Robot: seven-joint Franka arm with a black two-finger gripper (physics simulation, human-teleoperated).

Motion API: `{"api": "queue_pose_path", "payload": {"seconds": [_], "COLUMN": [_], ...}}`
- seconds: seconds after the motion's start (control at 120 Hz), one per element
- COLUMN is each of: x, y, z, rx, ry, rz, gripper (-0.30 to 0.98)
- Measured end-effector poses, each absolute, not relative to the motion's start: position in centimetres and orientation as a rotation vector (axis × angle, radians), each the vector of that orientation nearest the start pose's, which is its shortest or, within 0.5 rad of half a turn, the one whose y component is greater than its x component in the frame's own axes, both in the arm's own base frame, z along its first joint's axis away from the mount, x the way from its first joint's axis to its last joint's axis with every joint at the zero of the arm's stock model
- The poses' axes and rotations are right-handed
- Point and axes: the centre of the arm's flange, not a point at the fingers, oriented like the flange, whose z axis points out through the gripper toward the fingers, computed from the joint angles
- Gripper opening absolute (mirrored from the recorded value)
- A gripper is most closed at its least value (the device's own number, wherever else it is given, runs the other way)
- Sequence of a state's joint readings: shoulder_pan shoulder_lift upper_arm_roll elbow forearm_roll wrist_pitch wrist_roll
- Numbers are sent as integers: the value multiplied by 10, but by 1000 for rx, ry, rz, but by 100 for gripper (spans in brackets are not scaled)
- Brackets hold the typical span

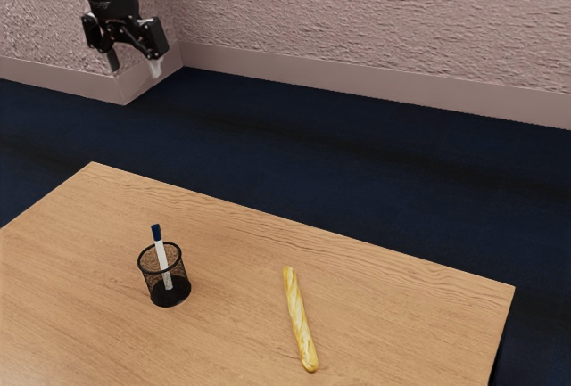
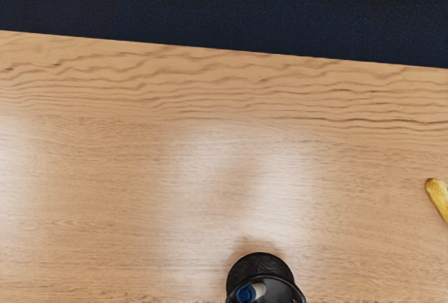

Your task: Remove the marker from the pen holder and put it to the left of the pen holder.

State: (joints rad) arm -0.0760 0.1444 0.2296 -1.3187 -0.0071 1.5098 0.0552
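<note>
High at the exterior view's upper left, the black gripper (image 1: 134, 67) hangs well above the table, its two fingers spread apart with nothing between them. The pen holder (image 1: 181, 281), a black mesh cup, stands upright on the table. Leaning inside it is the marker (image 1: 161, 252), white with a dark blue cap that sticks up above the rim. In the wrist view the pen holder (image 2: 260, 268) is at the lower edge, partly cut off, with the blue-capped end of the marker (image 2: 246, 293) seen from above.
A baguette (image 1: 299, 319) lies on the wooden table (image 1: 232, 225), to the exterior view's right of the pen holder and apart from it. Part of the baguette (image 2: 439, 196) is at the wrist view's edge. Beyond the table are dark blue floor and a textured wall.
</note>
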Motion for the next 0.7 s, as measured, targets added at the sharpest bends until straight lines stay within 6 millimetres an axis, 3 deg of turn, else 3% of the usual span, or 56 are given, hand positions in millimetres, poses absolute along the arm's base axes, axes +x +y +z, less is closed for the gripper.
{"api": "queue_pose_path", "payload": {"seconds": [0.233, 0.3, 0.4, 0.542, 0.625, 0.7], "x": [587, 597, 633, 679, 687, 689], "y": [76, 69, 61, 88, 101, 95], "z": [655, 646, 595, 504, 447, 413], "rx": [-3109, -3099, -3058, -3017, -3031, -3058], "ry": [-107, -80, -45, -77, -102, -98], "rz": [-60, -61, -33, -18, -5, -51], "gripper": [69, 69, 69, 69, 69, 69]}}
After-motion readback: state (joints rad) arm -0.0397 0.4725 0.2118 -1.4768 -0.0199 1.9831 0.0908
